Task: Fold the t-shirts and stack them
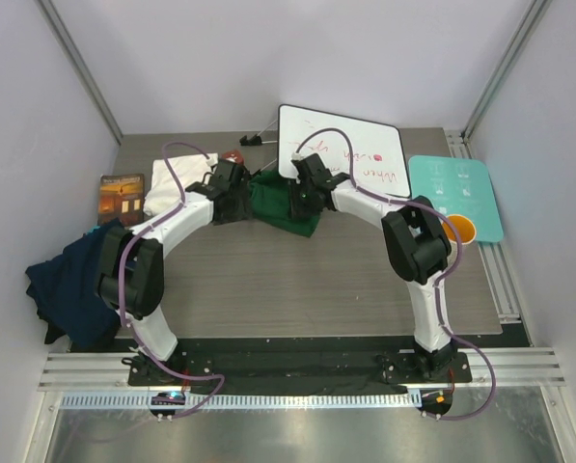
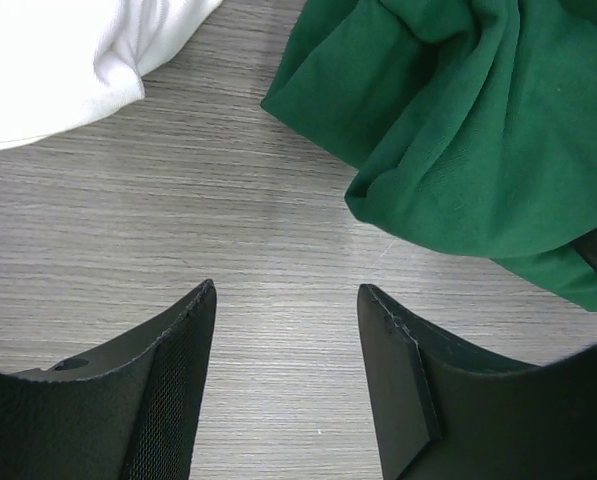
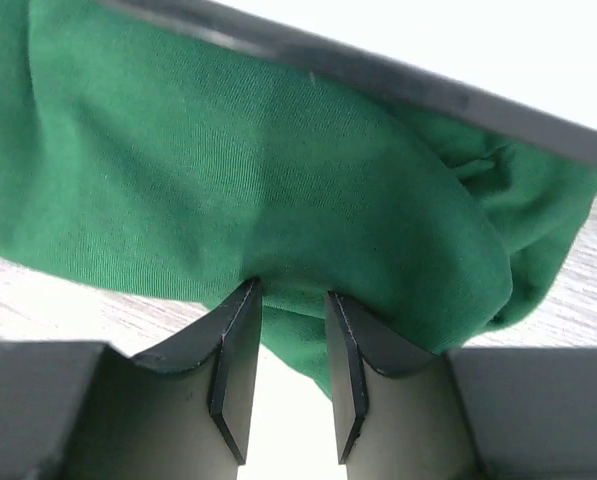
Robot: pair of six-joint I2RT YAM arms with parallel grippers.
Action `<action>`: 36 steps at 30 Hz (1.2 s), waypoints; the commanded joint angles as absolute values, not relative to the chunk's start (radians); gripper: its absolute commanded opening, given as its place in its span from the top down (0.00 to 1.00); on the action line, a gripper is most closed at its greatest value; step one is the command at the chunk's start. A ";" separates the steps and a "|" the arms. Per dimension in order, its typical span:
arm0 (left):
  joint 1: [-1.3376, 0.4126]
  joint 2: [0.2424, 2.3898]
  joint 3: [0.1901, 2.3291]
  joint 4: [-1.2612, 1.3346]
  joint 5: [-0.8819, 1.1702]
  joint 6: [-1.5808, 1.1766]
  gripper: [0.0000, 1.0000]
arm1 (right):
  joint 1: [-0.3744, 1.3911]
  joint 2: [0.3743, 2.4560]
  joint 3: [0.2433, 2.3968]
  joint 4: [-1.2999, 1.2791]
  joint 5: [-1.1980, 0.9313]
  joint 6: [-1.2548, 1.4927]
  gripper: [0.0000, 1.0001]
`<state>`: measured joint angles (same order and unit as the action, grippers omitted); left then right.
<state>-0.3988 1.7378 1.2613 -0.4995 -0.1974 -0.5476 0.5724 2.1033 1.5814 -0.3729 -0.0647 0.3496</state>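
Note:
The dark green t-shirt (image 1: 286, 207) lies crumpled at the middle back of the table, between my two grippers. My left gripper (image 1: 237, 198) is just left of it, open over bare wood (image 2: 286, 288), with the green cloth (image 2: 478, 130) up to the right of its fingers. My right gripper (image 1: 302, 193) is at the shirt's right end. Its jaws stand apart (image 3: 290, 288), tips against the green cloth (image 3: 278, 180), with nothing between them. The cream-white t-shirt (image 1: 177, 185) (image 2: 48, 70) lies at the back left. The navy t-shirt (image 1: 70, 285) hangs over the table's left edge.
A whiteboard (image 1: 350, 159) with red writing lies right behind the green shirt, its dark edge (image 3: 378, 75) over the cloth. A teal board (image 1: 456, 193) and an orange cup (image 1: 459, 230) are at the right. A brown book (image 1: 122, 196) lies beside the white shirt.

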 commanded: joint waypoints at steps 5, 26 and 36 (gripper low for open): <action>-0.400 1.703 1.235 -0.459 -0.186 -0.555 0.41 | 0.575 2.230 1.715 -0.469 -0.063 0.324 0.69; -0.402 1.589 1.141 -0.449 -0.178 -0.580 0.42 | 0.730 1.840 1.201 -0.477 -0.110 0.426 0.70; -0.402 1.513 1.071 -0.451 -0.181 -0.581 0.42 | 0.764 1.769 1.132 -0.494 -0.113 0.452 0.69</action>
